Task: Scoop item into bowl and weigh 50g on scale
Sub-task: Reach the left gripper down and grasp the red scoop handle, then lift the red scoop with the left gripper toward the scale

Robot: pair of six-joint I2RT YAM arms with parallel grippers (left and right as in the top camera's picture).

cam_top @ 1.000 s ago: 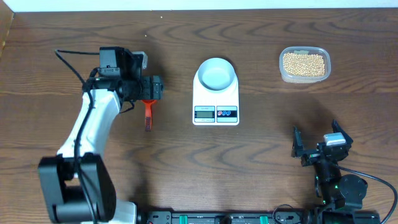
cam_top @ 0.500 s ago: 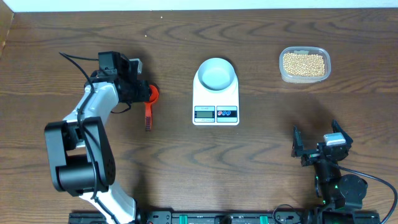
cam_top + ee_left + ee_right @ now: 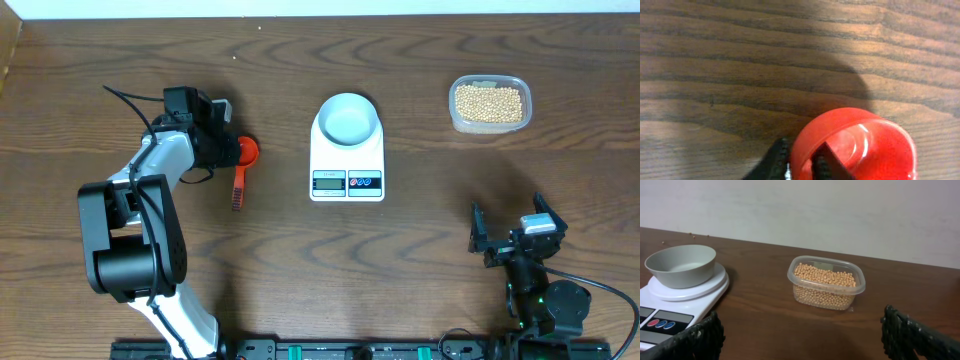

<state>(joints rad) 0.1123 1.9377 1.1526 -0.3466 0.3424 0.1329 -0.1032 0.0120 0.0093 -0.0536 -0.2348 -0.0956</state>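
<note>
Scale (image 3: 347,181): it lies flat on the table (image 3: 400,270). Its small screen and three round buttons are on the edge that faces the arms.
Bowl (image 3: 348,104): it stands upright on the far part of the scale's platform. In the right wrist view the bowl (image 3: 681,265) looks pale grey, and nothing shows inside it.
Beans (image 3: 488,102): a heap of small yellow grains lies in a clear plastic tub (image 3: 452,108). The tub is to the right of the scale and a little farther back, well apart from it.
Scoop (image 3: 238,185): it is red and lies on the table to the left of the scale, near but not touching. Its round cup is on the far end and its handle points toward the arms' side.
Left jaws: they are closing on the wall of the scoop's cup (image 3: 875,150). One dark finger (image 3: 776,161) is outside the wall and the other is inside the cup.
Left arm (image 3: 150,170): it reaches over the table to the left of the scale, farther left than the scoop.
Right jaws: they stand wide apart, with nothing between them. They are to the right of the scale and nearer the arms' side, well apart from it. One finger (image 3: 695,340) shows at each lower corner of the right wrist view.
</note>
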